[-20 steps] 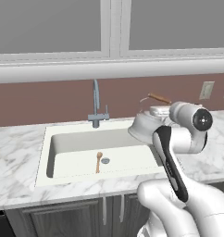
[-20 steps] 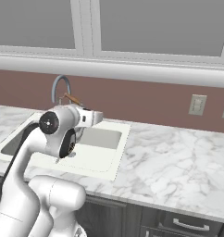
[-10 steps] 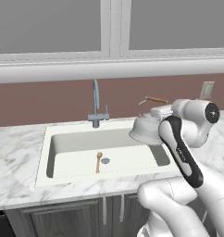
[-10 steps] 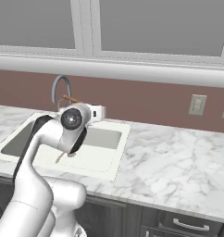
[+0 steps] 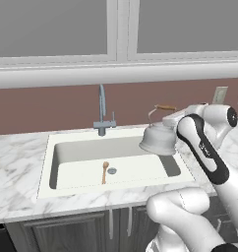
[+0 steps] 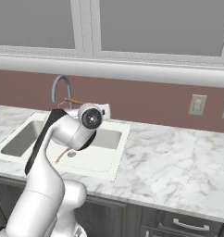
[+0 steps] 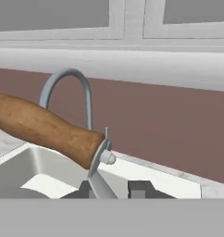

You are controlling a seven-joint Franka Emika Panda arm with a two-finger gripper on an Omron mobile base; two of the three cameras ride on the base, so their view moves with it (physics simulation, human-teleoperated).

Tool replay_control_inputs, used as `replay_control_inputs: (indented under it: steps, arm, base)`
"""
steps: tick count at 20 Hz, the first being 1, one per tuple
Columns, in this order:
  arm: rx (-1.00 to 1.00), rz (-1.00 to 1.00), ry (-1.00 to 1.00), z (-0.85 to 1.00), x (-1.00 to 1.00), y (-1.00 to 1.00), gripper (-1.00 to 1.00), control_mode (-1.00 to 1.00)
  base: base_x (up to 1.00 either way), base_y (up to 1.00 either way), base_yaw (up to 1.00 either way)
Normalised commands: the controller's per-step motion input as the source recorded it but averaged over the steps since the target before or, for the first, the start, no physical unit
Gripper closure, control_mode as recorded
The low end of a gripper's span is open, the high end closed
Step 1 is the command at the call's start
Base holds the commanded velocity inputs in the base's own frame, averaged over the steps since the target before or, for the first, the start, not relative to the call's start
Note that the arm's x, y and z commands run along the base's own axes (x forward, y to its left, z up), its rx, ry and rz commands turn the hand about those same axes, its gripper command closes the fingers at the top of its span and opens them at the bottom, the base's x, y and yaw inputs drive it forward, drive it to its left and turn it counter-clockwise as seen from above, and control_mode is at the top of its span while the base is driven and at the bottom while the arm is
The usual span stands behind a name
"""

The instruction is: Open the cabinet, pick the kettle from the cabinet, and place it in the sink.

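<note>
The white-silver kettle (image 5: 158, 139) hangs tilted over the right end of the sink (image 5: 48, 172), clear of the basin floor. My gripper (image 5: 174, 116) is shut on the kettle's wire handle, beside the brown wooden bar (image 5: 165, 107). In the hand view the wooden bar (image 7: 44, 128) runs across the left, and the wire end drops between my gripper (image 7: 115, 190) fingertips. The faucet (image 5: 103, 110) stands behind the basin, left of the kettle. In the right base view the arm hides most of the kettle, leaving the handle bar (image 6: 75, 101) showing. The cabinet is under the counter.
A wooden spoon (image 5: 104, 171) lies on the basin floor near the drain (image 5: 112, 171). White marble counter (image 6: 169, 157) stretches to the right of the sink. Wall outlets (image 6: 196, 104) sit on the brown backsplash. Short dark grey doors (image 5: 62, 234) are under the counter.
The kettle has sunk a little over the sink's right end. The arm's upper links have swung to the right, with the grip on the handle unchanged.
</note>
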Motion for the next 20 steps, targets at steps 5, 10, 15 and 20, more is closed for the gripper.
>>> replay_control_inputs:
  steps: [5, 10, 15, 20]
  arm:
    - [-0.03, 0.0, 0.0, -0.11, 0.18, 0.06, 1.0, -1.0]
    - [-0.06, 0.01, 0.0, -0.15, 0.17, 0.1, 1.0, -1.0]
    - [-0.1, 0.01, 0.0, -0.21, 0.04, 0.12, 1.0, -1.0]
    - [-0.04, 0.0, 0.0, -0.19, 0.11, 0.06, 1.0, -1.0]
  base:
    - [0.0, 0.0, 0.0]
    - [0.0, 0.0, 0.0]
    - [0.0, 0.0, 0.0]
    - [0.0, 0.0, 0.0]
